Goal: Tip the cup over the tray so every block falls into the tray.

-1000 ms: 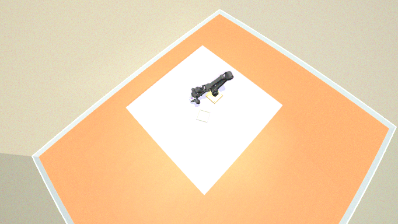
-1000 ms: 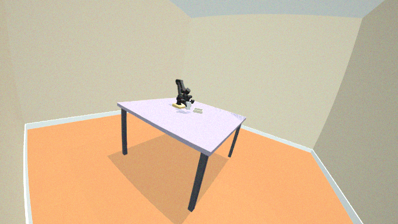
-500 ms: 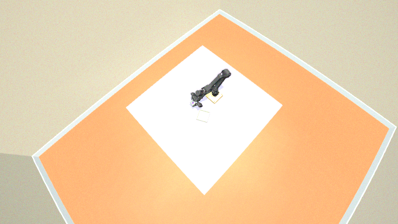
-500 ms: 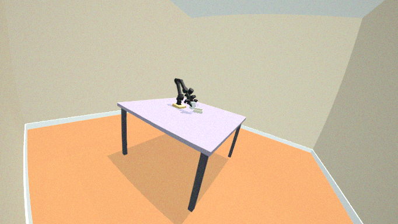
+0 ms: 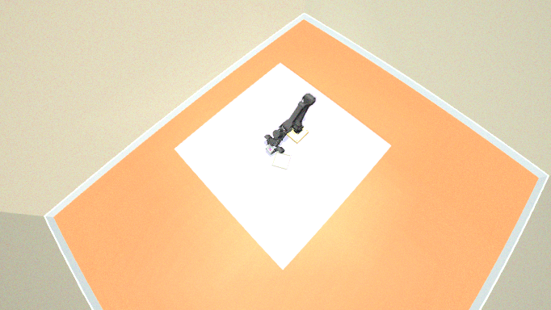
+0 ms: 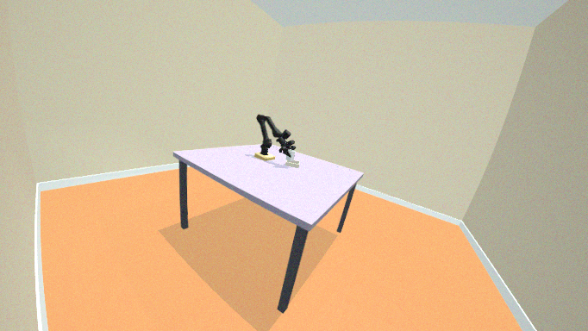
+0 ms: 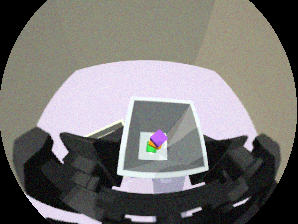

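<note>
My gripper [image 5: 273, 147] [image 6: 290, 153] [image 7: 164, 154] is shut on the pale-rimmed cup [image 5: 270, 149] [image 6: 291, 155] [image 7: 150, 117], with one finger on each side. The cup is roughly upright, its mouth facing the wrist camera, and appears raised off the table. Inside it, at the bottom, lie a purple block [image 7: 159, 138], an orange block [image 7: 154, 145] and a green block [image 7: 150, 148]. The shallow pale tray [image 5: 281, 161] [image 6: 293, 165] lies close beside the cup. In the wrist view, a strip of the tray [image 7: 106, 131] shows left of the cup, the rest hidden by the finger.
The arm stands on a yellowish base [image 5: 297, 140] [image 6: 269, 158], behind the tray. The pale table [image 5: 279, 218] [image 6: 276, 185] [image 7: 100, 95] extends beyond the tray to its edges.
</note>
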Robot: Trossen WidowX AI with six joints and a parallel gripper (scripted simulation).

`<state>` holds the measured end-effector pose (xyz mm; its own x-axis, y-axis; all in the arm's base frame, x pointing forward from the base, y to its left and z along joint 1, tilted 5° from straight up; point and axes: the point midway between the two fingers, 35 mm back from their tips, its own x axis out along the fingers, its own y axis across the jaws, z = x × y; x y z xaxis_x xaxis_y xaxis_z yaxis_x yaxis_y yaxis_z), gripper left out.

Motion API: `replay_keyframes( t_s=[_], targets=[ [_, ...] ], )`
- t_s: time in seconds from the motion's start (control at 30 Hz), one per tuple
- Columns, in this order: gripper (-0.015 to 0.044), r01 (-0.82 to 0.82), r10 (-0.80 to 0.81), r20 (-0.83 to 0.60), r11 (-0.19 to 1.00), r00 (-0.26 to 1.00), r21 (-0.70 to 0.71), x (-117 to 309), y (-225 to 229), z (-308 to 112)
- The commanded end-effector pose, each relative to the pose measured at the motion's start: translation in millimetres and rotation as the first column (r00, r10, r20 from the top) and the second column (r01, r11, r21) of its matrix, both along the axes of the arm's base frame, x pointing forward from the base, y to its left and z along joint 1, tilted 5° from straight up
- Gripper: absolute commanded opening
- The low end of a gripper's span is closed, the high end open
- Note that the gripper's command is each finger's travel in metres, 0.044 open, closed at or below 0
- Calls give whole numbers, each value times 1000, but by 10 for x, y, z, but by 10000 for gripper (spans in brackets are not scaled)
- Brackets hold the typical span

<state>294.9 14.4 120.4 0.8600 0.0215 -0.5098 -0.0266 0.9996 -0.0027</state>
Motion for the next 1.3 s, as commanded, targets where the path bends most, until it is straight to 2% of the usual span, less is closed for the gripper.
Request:
replay_keyframes(
  t_s=[0.0, 0.67, 0.83, 1.27],
  targets=[
    [0, -59, 59, 7, 998, 998, -12, 39, 172, 41],
    [0, -335, 335, 8, 942, 942, -35, 22, 1059, 118],
    [0, -330, 331, 8, 944, 944, -23, 21, 1067, 117],
    [0, -187, 194, -12, 958, 981, 216, 34, 1074, 99]
  ],
)
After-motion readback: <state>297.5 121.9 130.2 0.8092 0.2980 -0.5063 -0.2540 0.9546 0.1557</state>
